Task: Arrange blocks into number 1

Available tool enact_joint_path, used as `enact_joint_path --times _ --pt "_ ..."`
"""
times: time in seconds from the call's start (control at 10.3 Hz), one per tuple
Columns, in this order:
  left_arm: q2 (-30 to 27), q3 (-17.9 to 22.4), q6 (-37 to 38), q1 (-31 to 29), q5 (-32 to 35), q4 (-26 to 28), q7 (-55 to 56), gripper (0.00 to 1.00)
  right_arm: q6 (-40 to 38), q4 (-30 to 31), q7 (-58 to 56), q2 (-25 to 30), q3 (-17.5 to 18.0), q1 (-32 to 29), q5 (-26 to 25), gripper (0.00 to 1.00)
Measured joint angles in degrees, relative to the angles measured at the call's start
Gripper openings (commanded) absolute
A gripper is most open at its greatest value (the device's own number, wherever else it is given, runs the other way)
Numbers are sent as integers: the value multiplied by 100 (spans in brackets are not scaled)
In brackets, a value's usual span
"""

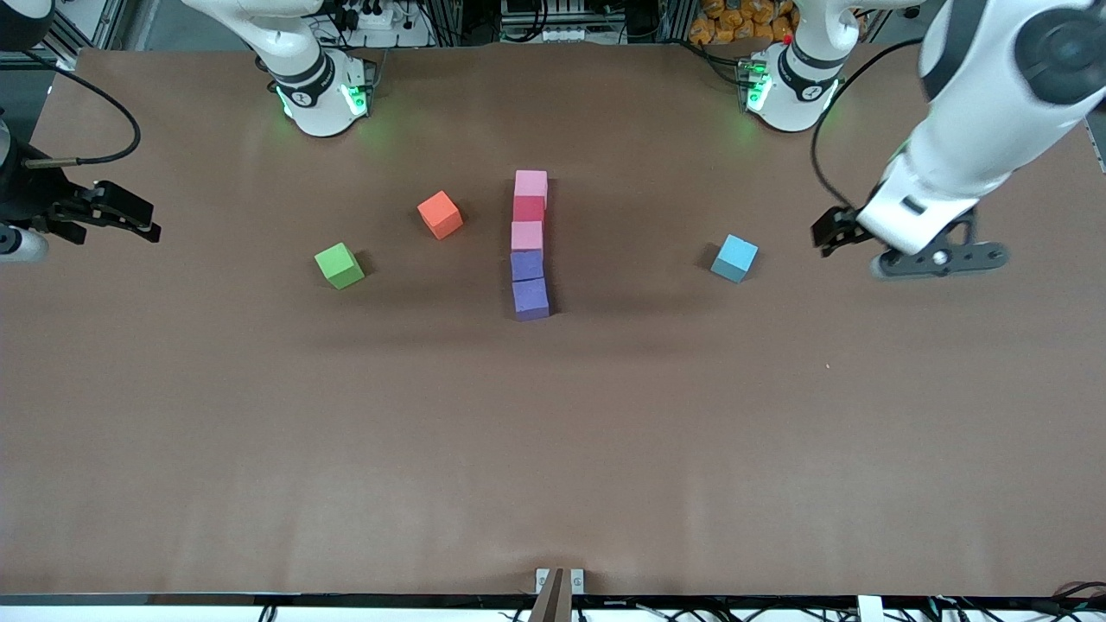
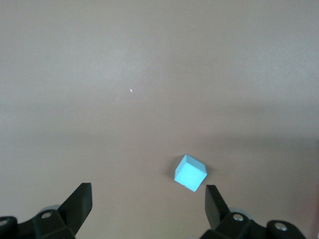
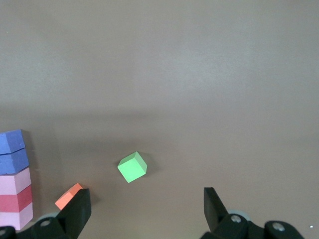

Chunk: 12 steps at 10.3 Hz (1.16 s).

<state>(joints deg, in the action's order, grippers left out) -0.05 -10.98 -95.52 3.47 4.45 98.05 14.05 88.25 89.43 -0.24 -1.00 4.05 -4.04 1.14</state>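
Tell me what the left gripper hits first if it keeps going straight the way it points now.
Probably bare table: the open left gripper aims at empty brown surface, with the light blue cube just off its line, though depth is uncertain.

I read the left arm reaching out from its base to the table's left-arm end, forearm sloping down toward 7 o'clock in the front view. Left gripper (image 2: 148, 201) hangs in the air over bare table, fingers spread wide, nothing between them. Right arm is swung out past the table's right-arm end. Right gripper (image 3: 147, 206) points toward 3 o'clock there, fingers apart too, holding nothing.
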Motion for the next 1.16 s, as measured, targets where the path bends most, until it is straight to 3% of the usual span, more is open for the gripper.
enact_joint_path --times 0.19,0.58,1.16 --pt "-210 10 161 -132 -9 -70 -417 100 7 -1 0 0 1 41 0 100" --pt "-260 15 792 -155 -98 -726 -488 100 20 -2 0 0 -11 48 0 100" --pt "20 253 1383 -296 -480 -1237 -867 100 9 -2 0 0 -16 51 0 100"
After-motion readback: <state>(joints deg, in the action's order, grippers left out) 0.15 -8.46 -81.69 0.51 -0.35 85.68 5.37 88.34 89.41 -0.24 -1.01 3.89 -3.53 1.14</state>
